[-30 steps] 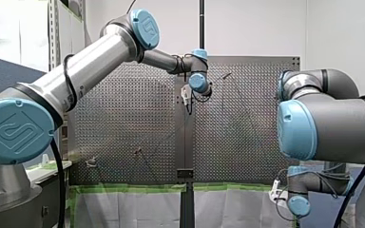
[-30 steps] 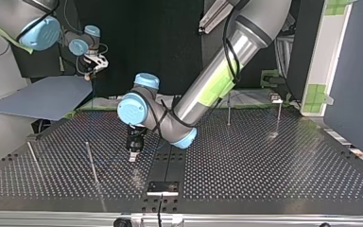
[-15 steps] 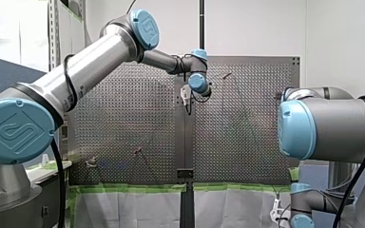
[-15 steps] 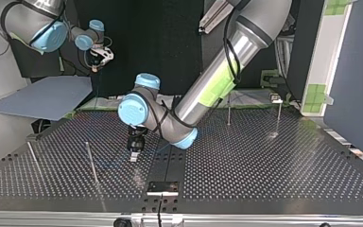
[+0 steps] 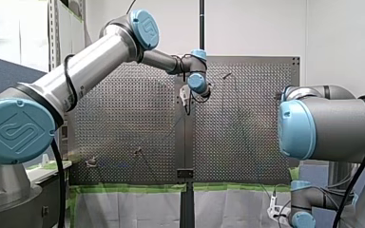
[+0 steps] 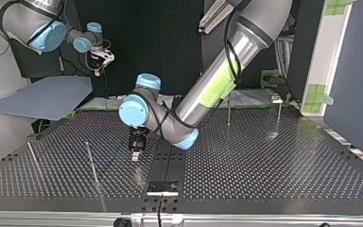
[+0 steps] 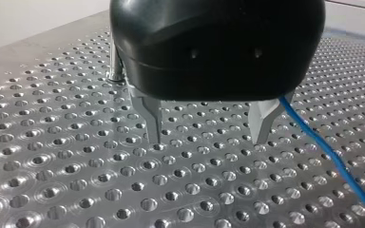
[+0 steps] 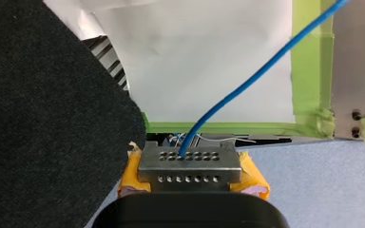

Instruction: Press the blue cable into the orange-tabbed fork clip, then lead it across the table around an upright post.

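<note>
My left gripper (image 7: 208,138) hovers fingers apart over the tabletop (image 7: 52,156), the blue cable (image 7: 332,159) beside one finger (outside the gap), while my right gripper (image 8: 190,167), far left in the top view, clamps it.

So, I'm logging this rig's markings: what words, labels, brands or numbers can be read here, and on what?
No words, numbers or labels can be read in any view.
Embossed emblem on the blue joint cap of my left arm: a logo shape, no legible letters.
</note>
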`<move>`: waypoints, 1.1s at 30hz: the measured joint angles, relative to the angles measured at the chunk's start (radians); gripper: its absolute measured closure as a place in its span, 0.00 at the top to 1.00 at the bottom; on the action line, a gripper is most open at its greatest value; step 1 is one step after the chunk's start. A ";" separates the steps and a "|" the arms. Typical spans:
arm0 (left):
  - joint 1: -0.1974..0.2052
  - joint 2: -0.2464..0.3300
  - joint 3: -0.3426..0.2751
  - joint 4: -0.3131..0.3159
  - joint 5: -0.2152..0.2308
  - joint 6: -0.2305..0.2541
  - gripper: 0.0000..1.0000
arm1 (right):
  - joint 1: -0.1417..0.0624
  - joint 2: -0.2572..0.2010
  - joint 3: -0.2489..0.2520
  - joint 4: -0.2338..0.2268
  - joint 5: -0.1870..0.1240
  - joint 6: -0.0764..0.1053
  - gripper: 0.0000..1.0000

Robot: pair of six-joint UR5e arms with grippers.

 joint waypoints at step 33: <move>0.015 0.001 -0.209 -0.105 0.053 -0.068 0.90 | 0.010 -0.086 0.000 0.012 -0.017 0.031 0.00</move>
